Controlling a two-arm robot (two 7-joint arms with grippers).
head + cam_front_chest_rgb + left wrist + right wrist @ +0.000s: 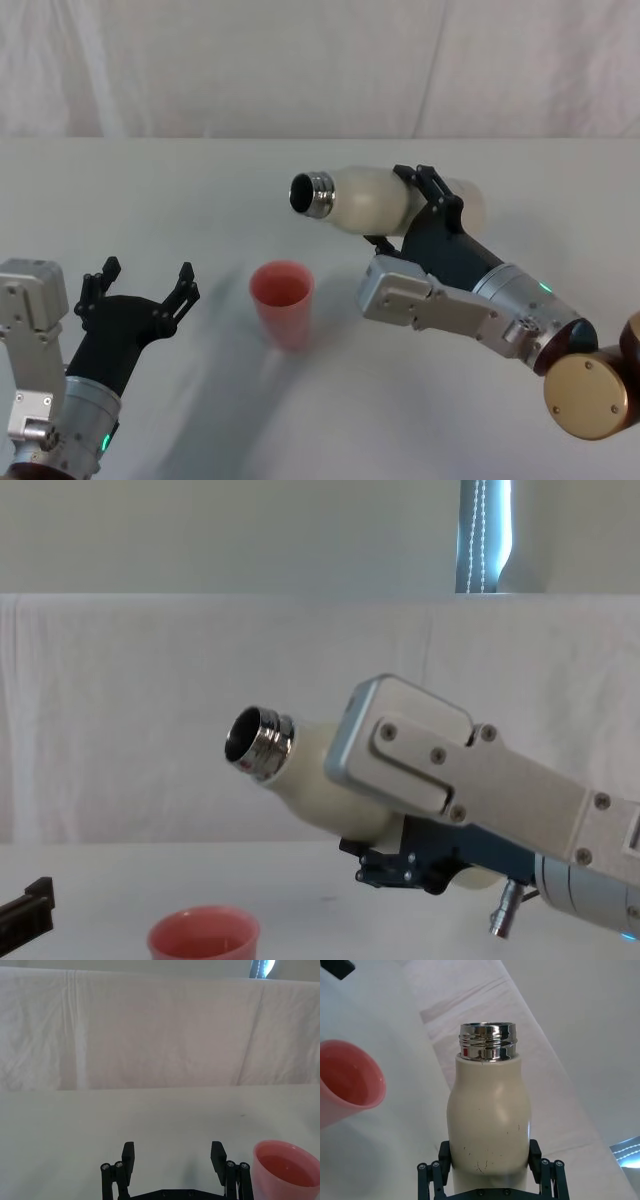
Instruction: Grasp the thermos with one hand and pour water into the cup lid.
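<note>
My right gripper (405,212) is shut on the cream-white thermos (375,200) and holds it off the table, tilted far over. Its open chrome neck (313,195) points left, slightly above level in the chest view. The thermos (300,770) has its mouth above and a little right of the pink cup lid (204,938), and no water stream shows. The cup lid (283,300) stands upright on the table. In the right wrist view the gripper (489,1160) clamps the thermos (487,1115) low on its body, beside the cup lid (347,1082). My left gripper (140,285) rests open left of the cup lid.
The white table (200,180) runs back to a white cloth backdrop (320,60). The left wrist view shows the left gripper (173,1155) low over the table, with the cup lid (286,1170) close beside it. The right arm's silver housing (440,770) stands large in the chest view.
</note>
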